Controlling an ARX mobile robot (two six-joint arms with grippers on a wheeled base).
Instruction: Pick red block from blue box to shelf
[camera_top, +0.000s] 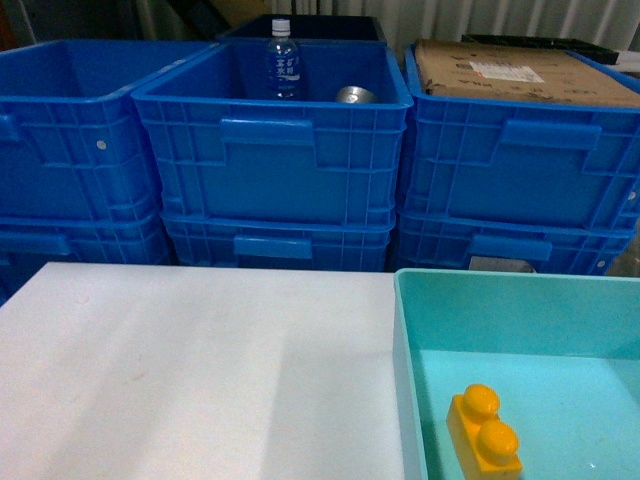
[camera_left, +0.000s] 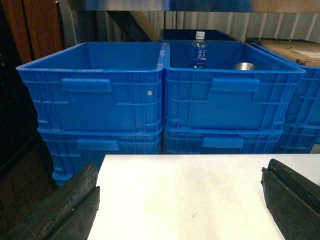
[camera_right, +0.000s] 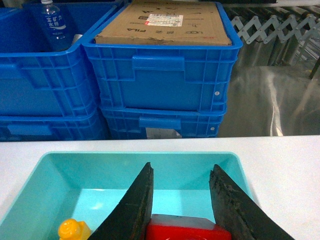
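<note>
Right gripper (camera_right: 181, 210) sits low inside the blue box (camera_right: 40, 172), fingers either side of the red block (camera_right: 182, 231); they look closed on it, though actual contact falls at the bottom edge of the frame. Block is at the box's near end, a yellow brick (camera_right: 74, 230) well to its left. Left gripper (camera_left: 180, 200) hangs released over the white table (camera_left: 190, 195), fingers wide apart, holding nothing.

Step in hand looks like the grasp/lift. To do it well: confirm the squeeze is centred on the block, lift straight up, clear the box rim before any sideways travel, and keep off the yellow brick.

Only the right wrist view shows the red block; head view shows the box and yellow brick but neither gripper. No view clearly shows the shelf, though shiny metal behind the dark blue crates (camera_right: 160, 80) may be it.
</note>
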